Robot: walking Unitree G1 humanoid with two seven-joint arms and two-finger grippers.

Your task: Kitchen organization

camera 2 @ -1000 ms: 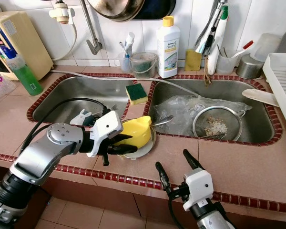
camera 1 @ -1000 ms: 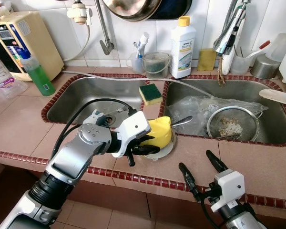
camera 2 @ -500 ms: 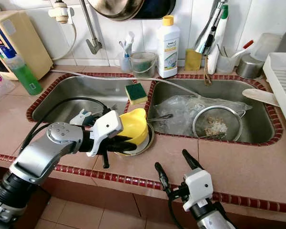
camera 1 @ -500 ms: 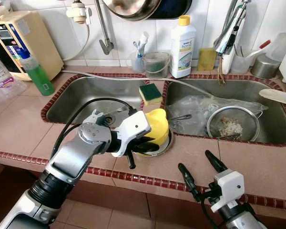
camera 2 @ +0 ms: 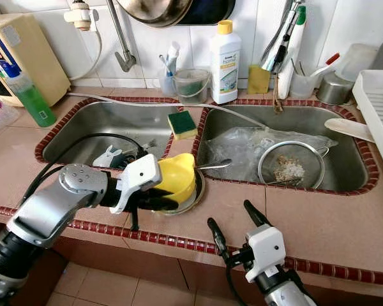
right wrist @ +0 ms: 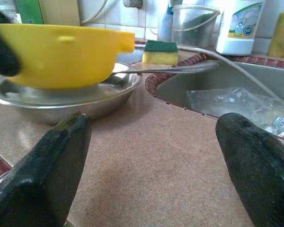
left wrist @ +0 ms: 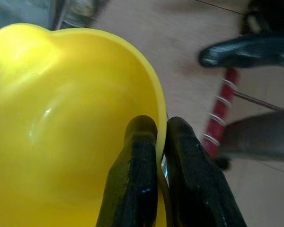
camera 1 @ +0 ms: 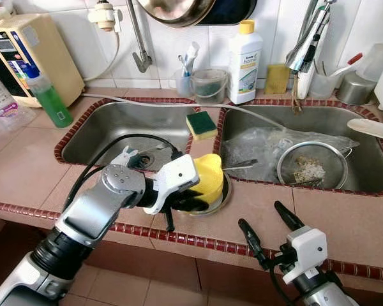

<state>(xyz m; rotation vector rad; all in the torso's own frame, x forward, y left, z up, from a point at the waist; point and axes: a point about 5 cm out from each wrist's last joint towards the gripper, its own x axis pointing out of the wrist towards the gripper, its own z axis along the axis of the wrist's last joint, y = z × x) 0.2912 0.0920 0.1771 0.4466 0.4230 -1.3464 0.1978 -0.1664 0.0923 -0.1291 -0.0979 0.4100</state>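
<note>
Yellow bowl [camera 1: 209, 181] pinched at its rim by the left gripper [left wrist: 154, 142] — one finger inside, one outside.

It is held just above a shallow steel dish [right wrist: 92, 101] on the counter, at the near corner of the right sink [camera 1: 370, 167]; a spoon [camera 2: 212, 166] juts from the dish over that sink. Nearer than the dish, the right gripper [camera 1: 266, 226] hovers — fingers spread wide, empty.
</note>
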